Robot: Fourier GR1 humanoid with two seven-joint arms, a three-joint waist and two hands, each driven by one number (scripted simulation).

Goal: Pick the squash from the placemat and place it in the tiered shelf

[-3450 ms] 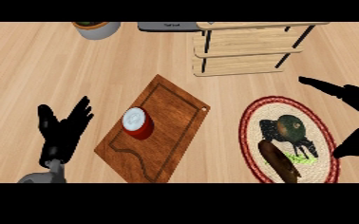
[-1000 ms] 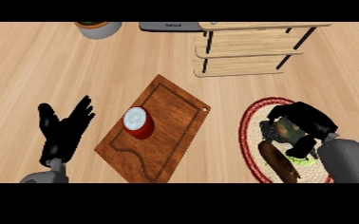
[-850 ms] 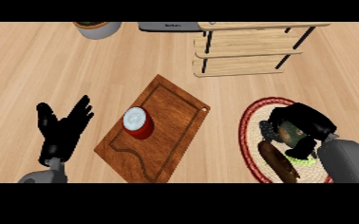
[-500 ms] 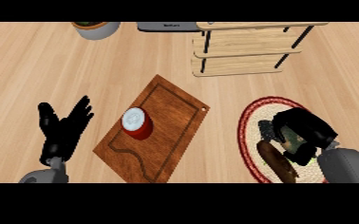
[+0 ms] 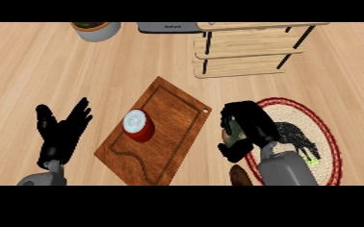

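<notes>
The placemat [image 5: 321, 125] lies right of the cutting board [image 5: 171, 110], tiered shelf [image 5: 241, 43] behind.

Bright, even light, warm-toned counter [image 5: 85, 81] uniformly lit, shadows faint and soft

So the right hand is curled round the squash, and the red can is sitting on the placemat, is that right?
Not quite. The right hand is curled round the squash, but the red can sits on the wooden cutting board, not on the placemat. The head view shows it.
</notes>
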